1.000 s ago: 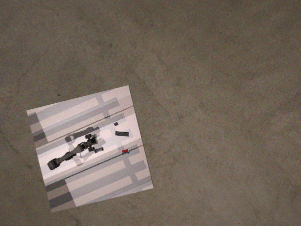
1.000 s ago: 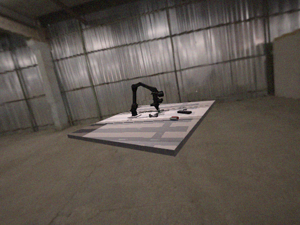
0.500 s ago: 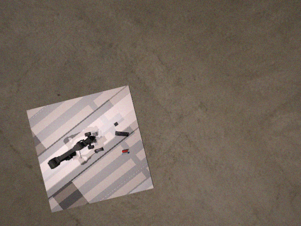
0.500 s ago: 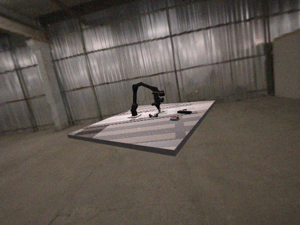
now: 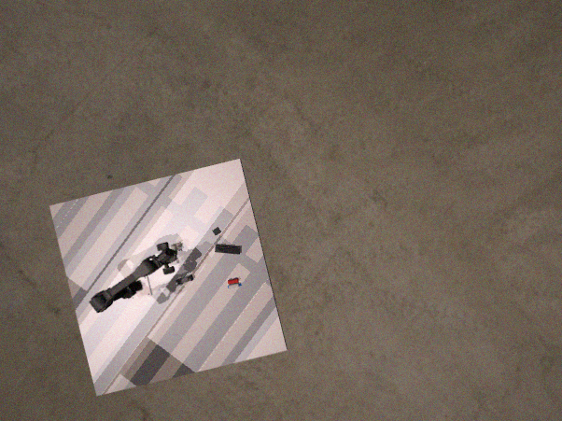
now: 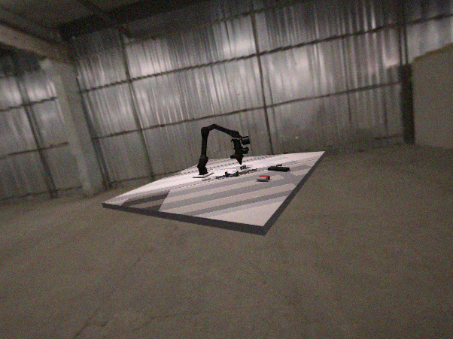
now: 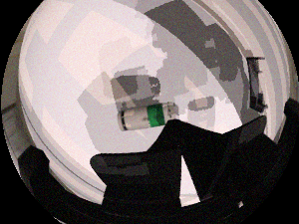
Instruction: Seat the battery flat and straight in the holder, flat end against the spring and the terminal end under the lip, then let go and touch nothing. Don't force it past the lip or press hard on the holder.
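The floor (image 6: 340, 259) is bare concrete, and corrugated metal walls (image 6: 302, 71) close the far side of the room. On the floor lies the tabletop (image 6: 226, 210), a square slab patterned in grey and white stripes. My arm (image 6: 205, 142) stands near the left part of the slab, rising from its base and bending forward and down. My claw (image 6: 239, 160) hangs above the slab surface with its fingers together; nothing is clamped between them.

In the exterior view, a long dark block (image 6: 278, 168) lies to the right of the claw, well apart from it. The holder lies at the right side of the wrist view. A red and blue block (image 6: 263, 178) lies nearer than the long dark block.

In the wrist view, the battery (image 7: 145, 117), silver with a green band, lies on its side on the tabletop just beyond my fingers, not seated in the holder. A small dark square (image 5: 216, 231) lies far of the long dark block in the top view.
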{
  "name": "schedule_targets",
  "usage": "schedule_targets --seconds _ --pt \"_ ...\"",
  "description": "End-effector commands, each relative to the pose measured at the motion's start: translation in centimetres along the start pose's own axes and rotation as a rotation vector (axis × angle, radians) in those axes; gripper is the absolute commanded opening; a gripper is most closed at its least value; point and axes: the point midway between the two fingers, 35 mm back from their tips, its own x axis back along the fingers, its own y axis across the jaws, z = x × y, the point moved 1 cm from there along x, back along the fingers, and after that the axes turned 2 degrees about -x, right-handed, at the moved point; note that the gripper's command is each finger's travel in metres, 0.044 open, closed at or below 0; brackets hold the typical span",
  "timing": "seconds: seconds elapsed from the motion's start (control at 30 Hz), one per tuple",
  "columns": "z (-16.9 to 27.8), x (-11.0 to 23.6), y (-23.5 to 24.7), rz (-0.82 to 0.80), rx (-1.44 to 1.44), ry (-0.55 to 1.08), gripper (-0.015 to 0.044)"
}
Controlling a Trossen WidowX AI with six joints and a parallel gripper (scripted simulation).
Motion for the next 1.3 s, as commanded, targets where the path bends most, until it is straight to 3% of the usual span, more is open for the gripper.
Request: schedule_targets --seconds 0.0,0.4,0.8,0.9,1.1,1.27 --pt "-0.1 0.4 0.0 0.000 -0.001 0.000 0.0000" --pt "-0.1 7.9 0.3 -0.004 -0.007 0.003 0.0000" --pt "-0.1 7.8 0.2 0.002 -0.005 0.002 0.0000" --pt "-0.1 7.2 0.5 -0.002 -0.137 0.001 0.0079" --pt "-0.1 4.9 1.4 -0.008 -0.688 0.004 0.0236" --pt "-0.1 3.0 2.1 -0.006 -1.151 0.007 0.0250"
